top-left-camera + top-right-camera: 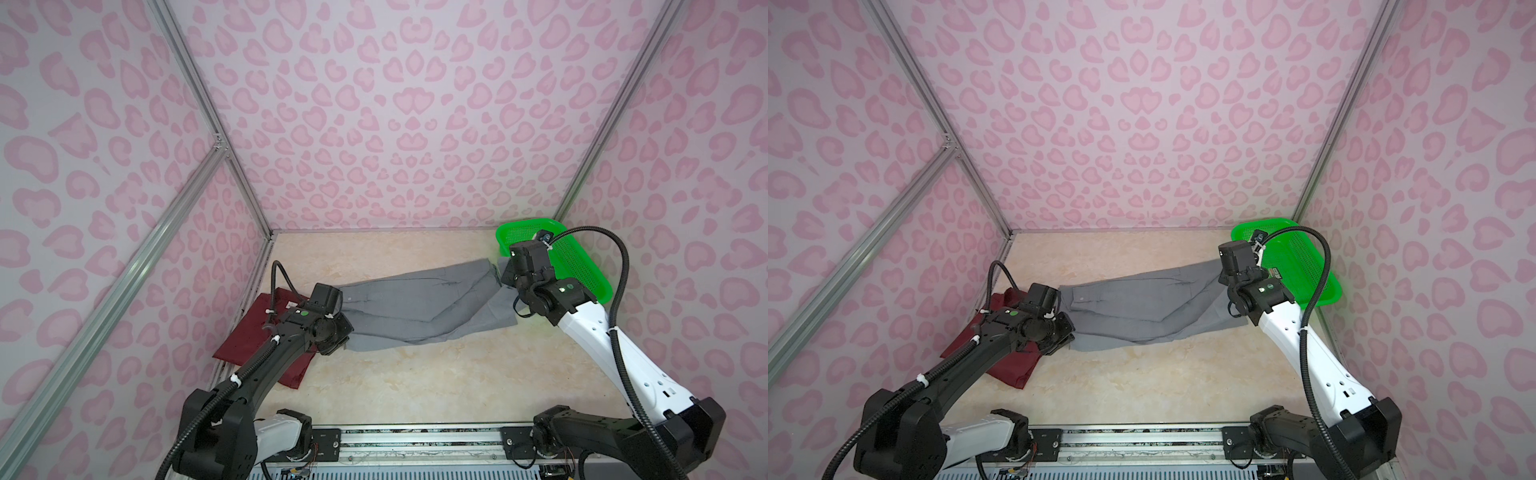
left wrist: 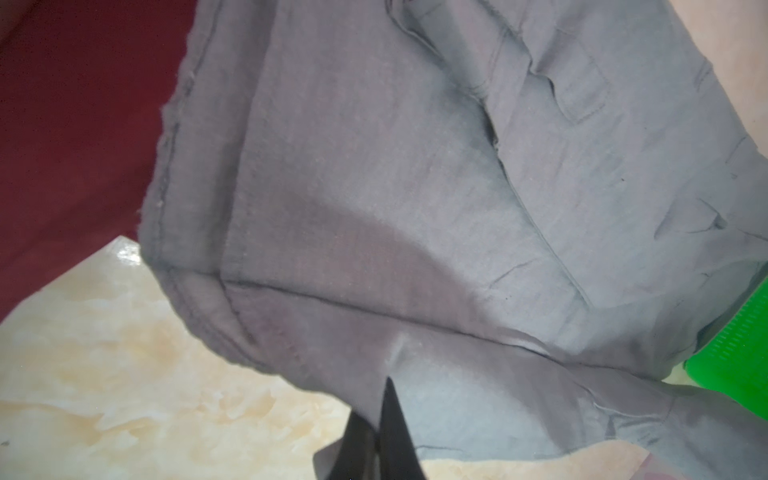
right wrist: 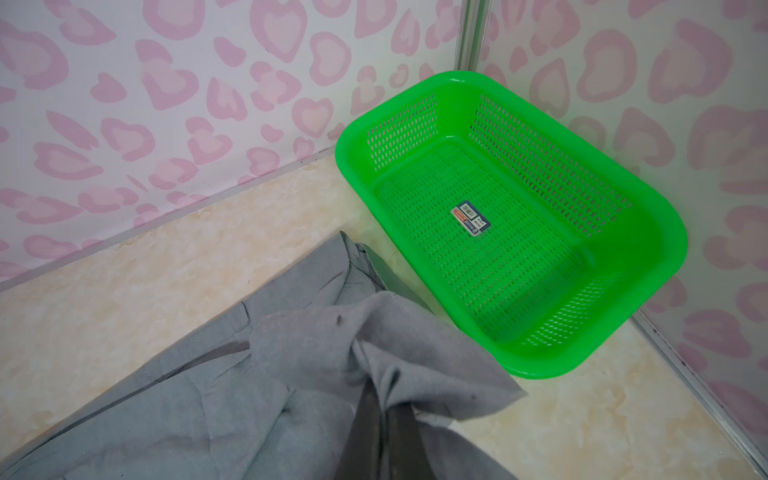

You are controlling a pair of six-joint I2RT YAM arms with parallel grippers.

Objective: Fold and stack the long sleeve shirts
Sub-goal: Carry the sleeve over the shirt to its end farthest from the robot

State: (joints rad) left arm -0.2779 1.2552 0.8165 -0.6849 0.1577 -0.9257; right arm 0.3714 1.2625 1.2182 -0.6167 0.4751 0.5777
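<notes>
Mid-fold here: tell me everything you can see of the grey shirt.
The grey shirt is plain mid-grey woven-looking cloth, creased, stretched across the table with a sleeve folded over its body. The left gripper and right gripper each pinch one end, jaws shut. Its left end is by the maroon shirt, its right end beside the green basket; contact with either is unclear.

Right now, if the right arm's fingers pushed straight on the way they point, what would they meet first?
The right fingers are shut on the grey shirt; past that fold, probably the near wall of the green basket, though depth is unclear.
</notes>
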